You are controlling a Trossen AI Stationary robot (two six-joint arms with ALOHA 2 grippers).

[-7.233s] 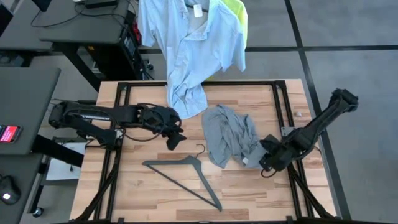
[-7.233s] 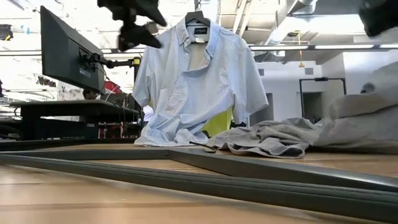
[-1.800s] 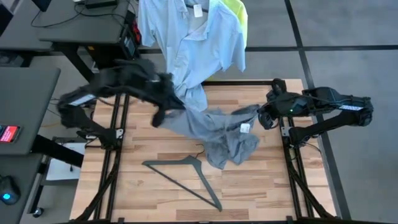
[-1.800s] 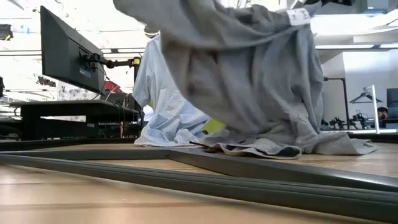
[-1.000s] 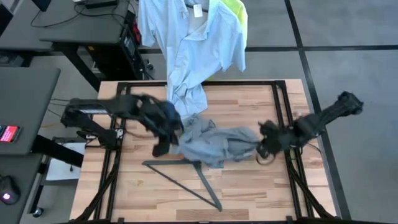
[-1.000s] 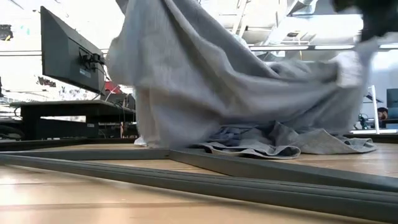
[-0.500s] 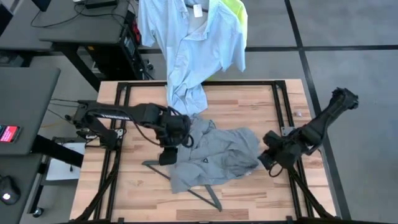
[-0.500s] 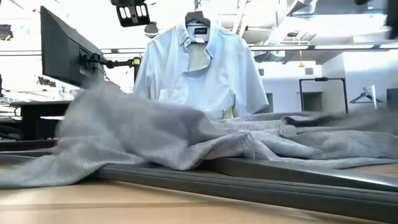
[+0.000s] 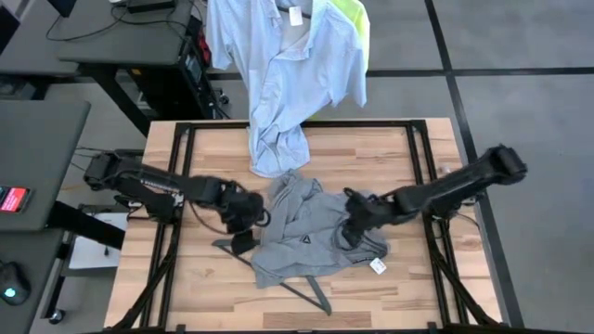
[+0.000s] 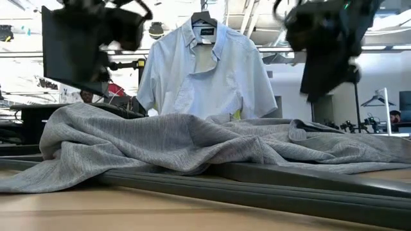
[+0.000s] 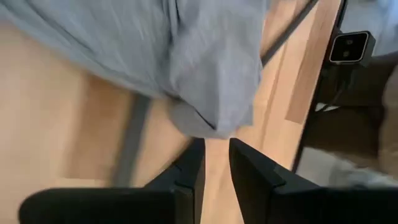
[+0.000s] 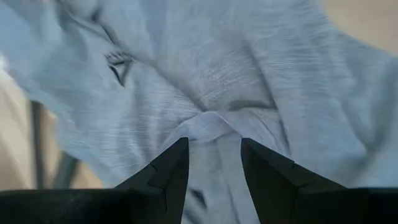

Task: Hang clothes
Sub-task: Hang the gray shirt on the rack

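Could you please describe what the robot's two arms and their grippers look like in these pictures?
Both arms are black and jointed, made of slim tubular links with bulkier joint housings. The left gripper and right gripper each end in two flat, tapered black fingers. Thin dark cables run along the left arm. No markings show.

Heathered grey tee [image 9: 311,232] with a small dark triangle logo [image 9: 303,238] and a white tag [image 9: 378,266], lying on light wood table [image 9: 390,148] with black rails. Pale blue shirt [image 9: 283,65] up back, neon-yellow tee [image 9: 353,19] peeking behind, dark grey hanger [image 9: 316,299].
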